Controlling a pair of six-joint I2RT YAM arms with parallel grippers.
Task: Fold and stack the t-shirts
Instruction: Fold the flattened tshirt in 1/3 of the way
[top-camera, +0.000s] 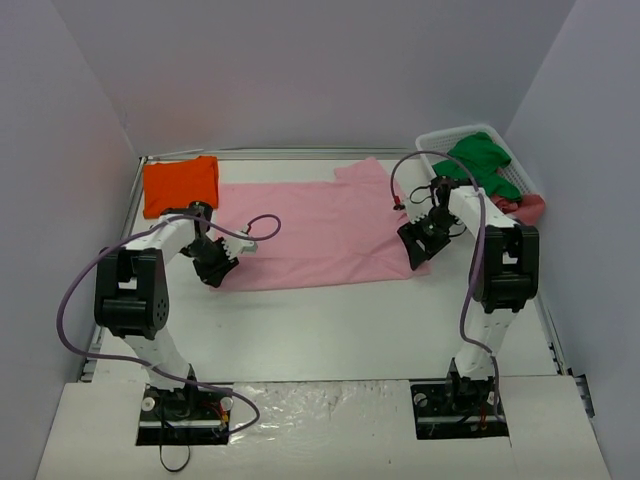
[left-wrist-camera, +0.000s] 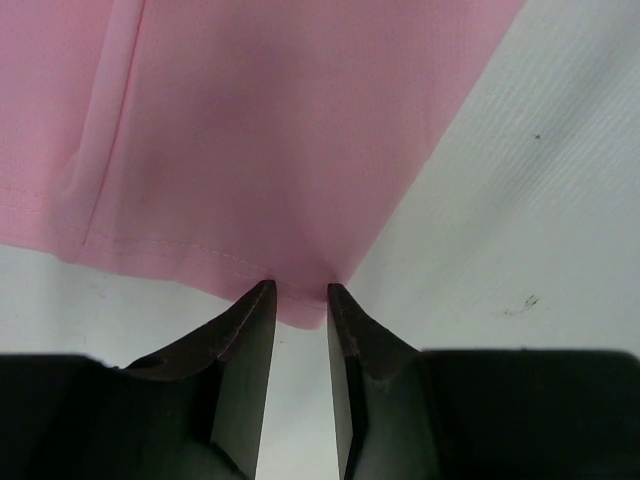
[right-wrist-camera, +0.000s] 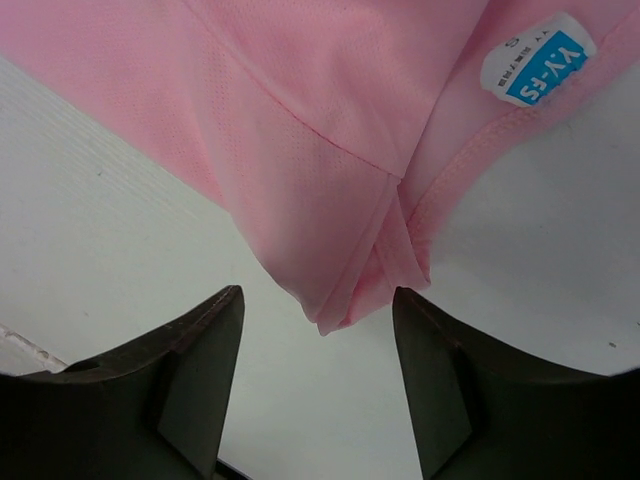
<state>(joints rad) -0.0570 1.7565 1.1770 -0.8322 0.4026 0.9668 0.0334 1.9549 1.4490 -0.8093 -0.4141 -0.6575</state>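
The light pink t-shirt lies spread flat across the middle of the table. A bright orange t-shirt sits folded at the back left corner. My left gripper is low at the pink shirt's near left corner. In the left wrist view its jaws stand a little apart, with the corner of the pink cloth lying just at their tips, not pinched. My right gripper is at the near right corner. Its jaws stand wide open with a bunched pink corner lying loose just ahead of the gap between them.
A white slatted basket at the back right holds a green cloth, and a reddish cloth hangs at its near end. A blue and white label shows inside the pink shirt. Walls close in the table on three sides.
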